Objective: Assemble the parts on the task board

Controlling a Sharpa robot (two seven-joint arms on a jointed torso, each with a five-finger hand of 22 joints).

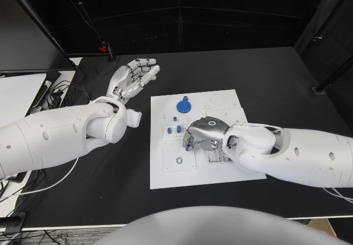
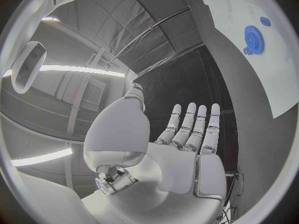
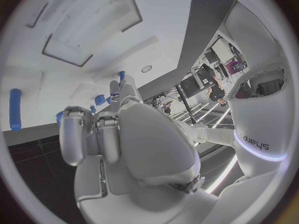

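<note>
The white task board (image 1: 221, 176) lies mid-table. On its far part a blue gear (image 1: 184, 105) stands, with small blue parts (image 1: 175, 127) just nearer. My right hand (image 1: 202, 135) hovers low over the board's middle with its fingers curled down. A bit of blue (image 1: 189, 147) shows at its fingertips, but I cannot tell whether it is gripped. In the right wrist view, the curled fingers (image 3: 93, 134) hang over the board (image 3: 37, 84), by a blue peg (image 3: 15, 109). My left hand (image 1: 134, 75) is raised off the board's far left corner, fingers spread and empty. Its palm (image 2: 181, 159) faces the gear (image 2: 254, 39).
The board has an oval recess (image 1: 179, 161) near its front left. Cables and a pale flat object (image 1: 15, 94) lie at the table's left edge. Black table top (image 1: 286, 87) stretches to the right of the board.
</note>
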